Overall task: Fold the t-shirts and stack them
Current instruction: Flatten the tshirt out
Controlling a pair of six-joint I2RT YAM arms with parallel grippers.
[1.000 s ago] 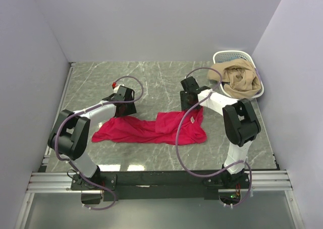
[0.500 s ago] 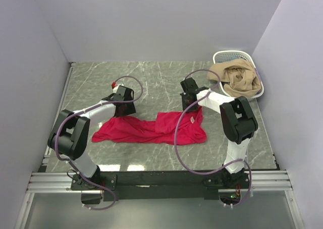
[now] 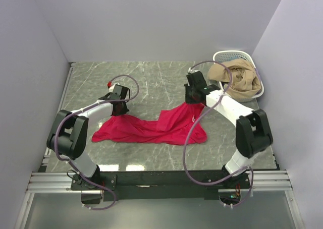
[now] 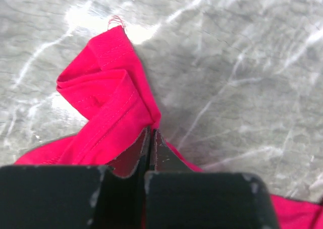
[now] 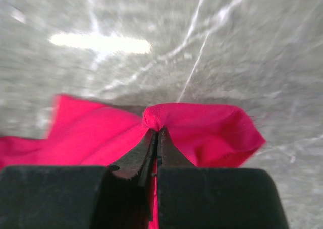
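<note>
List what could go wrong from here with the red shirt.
1. The left gripper and right gripper each pinch only a small bunched fold of the crimson-red cloth t-shirt; either fold might slip out in a lift.
2. The right arm's purple cable loops across the shirt and could snag it.
3. Tan crumpled cloth overhangs the white plastic lattice basket near the right arm; a swing might catch it.
</note>
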